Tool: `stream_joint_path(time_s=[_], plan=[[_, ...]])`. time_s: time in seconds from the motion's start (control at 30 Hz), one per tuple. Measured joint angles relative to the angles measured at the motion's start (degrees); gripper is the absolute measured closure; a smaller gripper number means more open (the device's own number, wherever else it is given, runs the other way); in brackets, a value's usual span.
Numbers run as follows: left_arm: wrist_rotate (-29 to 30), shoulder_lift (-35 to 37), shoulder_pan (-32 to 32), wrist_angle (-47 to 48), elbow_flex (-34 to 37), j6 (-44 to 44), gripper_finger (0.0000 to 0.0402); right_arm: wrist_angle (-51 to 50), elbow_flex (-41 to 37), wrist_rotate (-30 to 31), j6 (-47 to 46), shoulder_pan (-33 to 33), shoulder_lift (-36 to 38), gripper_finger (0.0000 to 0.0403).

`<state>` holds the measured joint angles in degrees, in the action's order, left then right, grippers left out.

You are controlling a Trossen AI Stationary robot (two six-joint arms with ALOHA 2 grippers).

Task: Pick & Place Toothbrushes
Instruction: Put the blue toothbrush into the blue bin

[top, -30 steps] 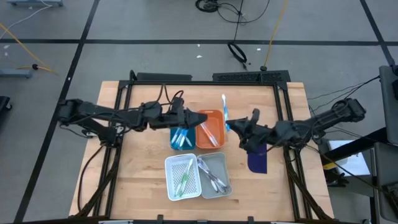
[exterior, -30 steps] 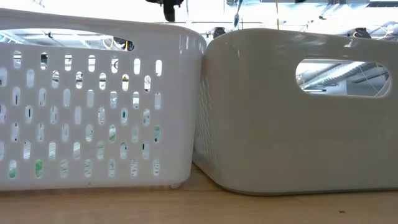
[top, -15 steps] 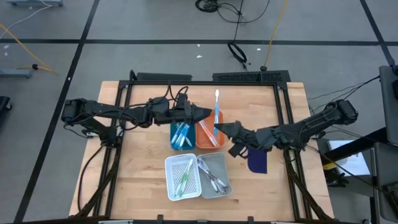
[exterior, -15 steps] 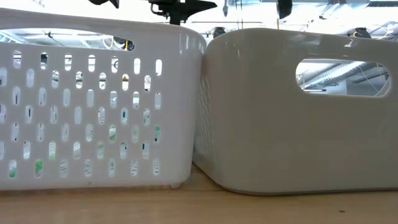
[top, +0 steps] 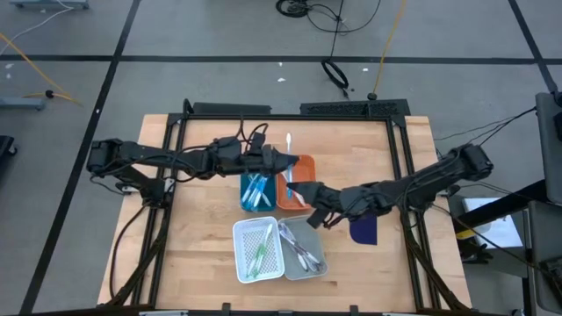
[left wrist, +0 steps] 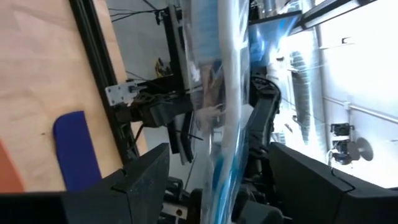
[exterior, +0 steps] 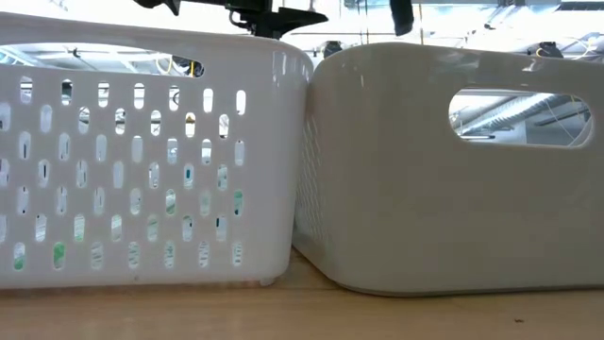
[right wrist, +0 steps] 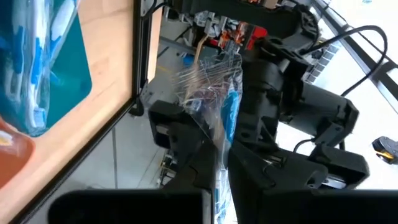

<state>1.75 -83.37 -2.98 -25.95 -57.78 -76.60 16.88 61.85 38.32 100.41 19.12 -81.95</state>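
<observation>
A blue-and-white toothbrush (top: 288,151) in a clear wrapper hangs in the air over the orange tray (top: 303,167), lying toward the table's far edge. My right gripper (top: 297,186) is shut on it. My left gripper (top: 286,161) is open, and its fingers (left wrist: 144,179) stand on either side of the wrapped toothbrush (left wrist: 225,93); whether they touch it I cannot tell. More toothbrushes lie in the blue tray (top: 255,191), the orange tray, the white perforated tray (top: 258,251) and the grey tray (top: 305,246). My right gripper pinches the wrapped toothbrush near its near end (right wrist: 217,163) between its two fingers. The fingers come level from the table's right side and lie across it. The toothbrush is lifted clear above the orange tray, its crinkled wrapper end (right wrist: 208,78) reaching past my left gripper.
A dark blue oblong pad (top: 363,228) lies right of the trays, under my right arm. In the low view the white perforated tray's wall (exterior: 142,161) and the grey tray's wall (exterior: 444,170) fill the picture. Bare wood lies along the table's left and near sides.
My right gripper has travelled toward the table's left and a little toward its near edge, rolling at the wrist, and has carried the toothbrush from beyond the orange tray's right edge to between my left gripper's open fingers. Both grippers have kept their states.
</observation>
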Motion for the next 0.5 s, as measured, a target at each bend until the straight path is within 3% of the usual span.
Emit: stream_joint_path(time_s=[0.2,0.5], plan=[[-1.01,0.0,-0.3,1.88,0.0,1.05,0.0173,-0.21,1.22,0.57,0.71,-0.73,-1.73,0.0389],[-3.06,0.0,-2.88,1.9,0.0,5.84,0.0341,-0.08,1.31,0.66,-3.29,-0.24,-1.69,0.0389]])
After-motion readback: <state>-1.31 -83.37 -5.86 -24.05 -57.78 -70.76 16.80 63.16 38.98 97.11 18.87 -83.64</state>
